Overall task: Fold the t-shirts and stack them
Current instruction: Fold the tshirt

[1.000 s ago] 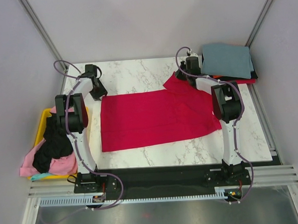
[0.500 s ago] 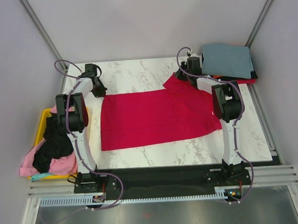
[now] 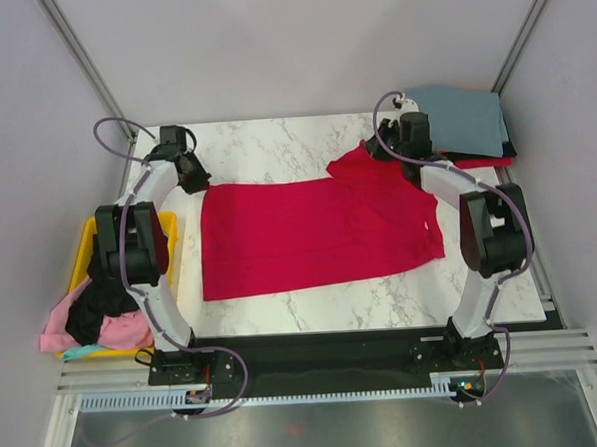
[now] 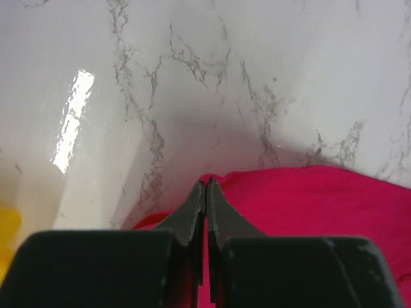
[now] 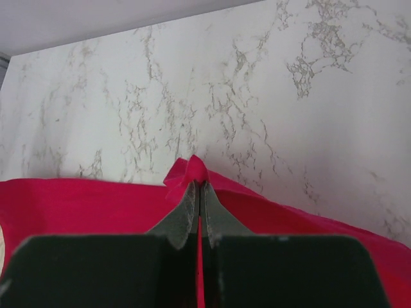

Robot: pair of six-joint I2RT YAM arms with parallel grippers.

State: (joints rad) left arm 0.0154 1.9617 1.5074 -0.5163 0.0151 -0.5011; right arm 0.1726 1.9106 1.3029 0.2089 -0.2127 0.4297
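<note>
Tightly pinched crimson t-shirt (image 3: 309, 233) at far corners with left gripper (image 4: 206, 184) and right gripper (image 5: 198, 184). Flanked by yellow bin (image 3: 89, 239), folded grey-blue t-shirt (image 3: 458, 120).

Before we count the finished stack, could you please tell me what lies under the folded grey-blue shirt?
Beneath the grey-blue shirt, a black layer shows along its right edge and a red strip along its near side. How many garments lie under it is covered.
</note>
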